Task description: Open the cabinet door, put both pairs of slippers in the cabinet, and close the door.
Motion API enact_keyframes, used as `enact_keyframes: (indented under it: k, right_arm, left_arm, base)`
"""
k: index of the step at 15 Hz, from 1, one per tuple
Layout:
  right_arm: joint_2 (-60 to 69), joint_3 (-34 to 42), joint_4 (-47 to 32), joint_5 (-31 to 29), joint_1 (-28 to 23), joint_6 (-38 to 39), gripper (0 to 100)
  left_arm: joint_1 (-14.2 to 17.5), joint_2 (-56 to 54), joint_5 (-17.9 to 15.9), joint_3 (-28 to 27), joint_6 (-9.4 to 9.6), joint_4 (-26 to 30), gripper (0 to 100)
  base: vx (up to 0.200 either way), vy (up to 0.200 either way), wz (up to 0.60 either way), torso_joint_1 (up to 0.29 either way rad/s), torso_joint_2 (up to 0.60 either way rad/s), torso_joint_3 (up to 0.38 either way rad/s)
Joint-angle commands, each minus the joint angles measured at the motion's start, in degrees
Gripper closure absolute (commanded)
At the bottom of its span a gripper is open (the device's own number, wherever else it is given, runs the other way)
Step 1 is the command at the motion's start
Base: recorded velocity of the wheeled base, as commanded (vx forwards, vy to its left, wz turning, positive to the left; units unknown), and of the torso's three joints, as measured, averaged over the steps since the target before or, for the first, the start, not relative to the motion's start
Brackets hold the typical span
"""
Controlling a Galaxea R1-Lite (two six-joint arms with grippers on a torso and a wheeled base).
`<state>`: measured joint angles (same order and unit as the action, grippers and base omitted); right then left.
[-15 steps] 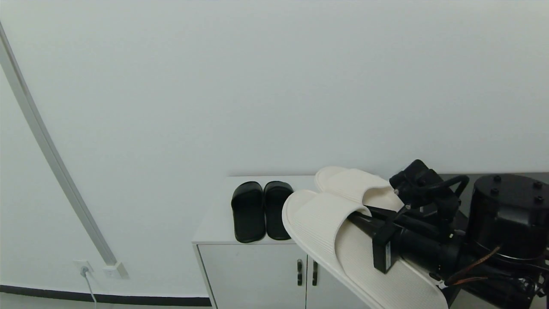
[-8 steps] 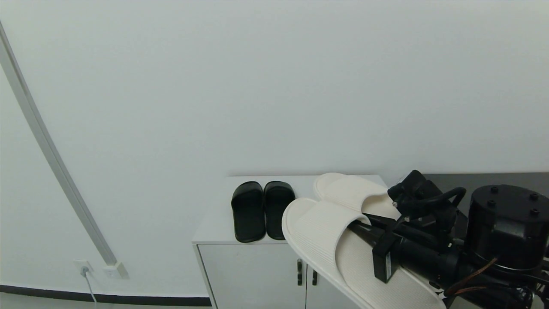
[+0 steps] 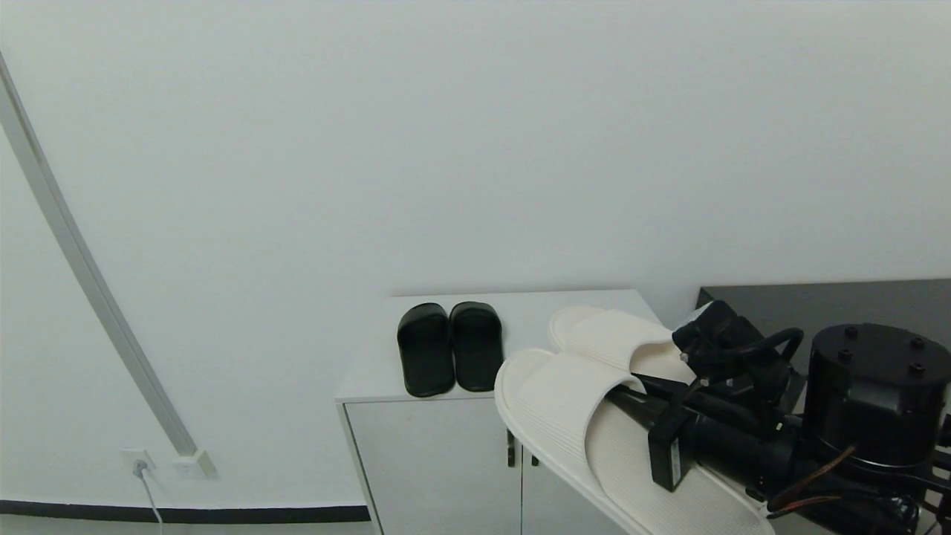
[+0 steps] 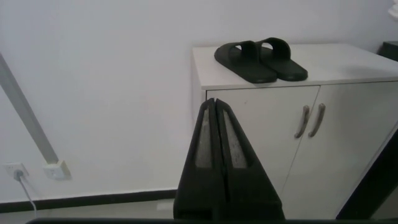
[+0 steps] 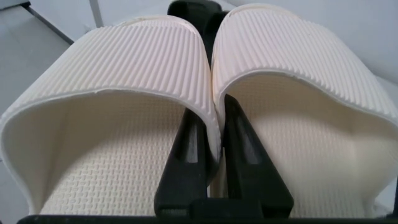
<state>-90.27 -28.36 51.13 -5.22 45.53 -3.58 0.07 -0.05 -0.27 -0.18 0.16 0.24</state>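
A pair of black slippers (image 3: 449, 348) (image 4: 261, 60) lies side by side on top of the white cabinet (image 3: 431, 453) (image 4: 261, 124). Both cabinet doors are closed, with the handles (image 3: 511, 449) (image 4: 311, 120) meeting at the middle. My right gripper (image 3: 628, 390) (image 5: 214, 127) is shut on the white slippers (image 3: 572, 386) (image 5: 124, 81), pinching their inner edges together. It holds them in the air in front of the cabinet's right part, toes pointing up and towards the wall. My left gripper (image 4: 215, 106) is shut and holds nothing, low and some way in front of the cabinet's left corner.
A dark tabletop (image 3: 817, 301) stands right of the cabinet. On the wall to the left a grey conduit (image 3: 74, 245) slants down to a socket (image 3: 135, 461) with a cable. There is free floor in front of the cabinet doors (image 4: 348, 186).
The head view has shifted, so the cabinet sits a little higher in the picture. My right gripper with the white slippers has sunk slightly against the cabinet top.
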Motion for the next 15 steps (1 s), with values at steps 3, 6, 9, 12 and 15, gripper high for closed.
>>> enact_keyframes:
  k: [3,6,9,12,15]
  right_arm:
    - [-0.26,0.58,0.11,-0.06,-0.27,-0.11,100]
    - [-0.34,0.76,0.11,0.03,-0.27,-0.11,100]
    - [-0.7,0.93,0.11,0.03,-0.27,-0.11,100]
    - [-0.61,1.81,0.29,0.03,-0.18,-0.2,100]
    - [-0.34,1.99,0.29,0.38,0.0,-0.2,100]
  left_arm:
    - [0.01,0.05,0.0,0.01,0.02,0.02,100]
    - [0.01,0.05,0.0,0.01,0.02,0.02,100]
    - [0.01,0.05,0.0,0.01,0.02,0.02,100]
    - [0.01,0.05,0.0,0.01,0.11,0.02,100]
    - [0.01,0.05,0.0,0.01,0.11,0.02,100]
  base:
    - [0.0,0.0,0.0,0.0,0.0,0.0]
    - [0.0,0.0,0.0,0.0,0.0,0.0]
    - [0.0,0.0,0.0,0.0,0.0,0.0]
    - [0.0,0.0,0.0,0.0,0.0,0.0]
    - [0.0,0.0,0.0,-0.097,0.23,0.119]
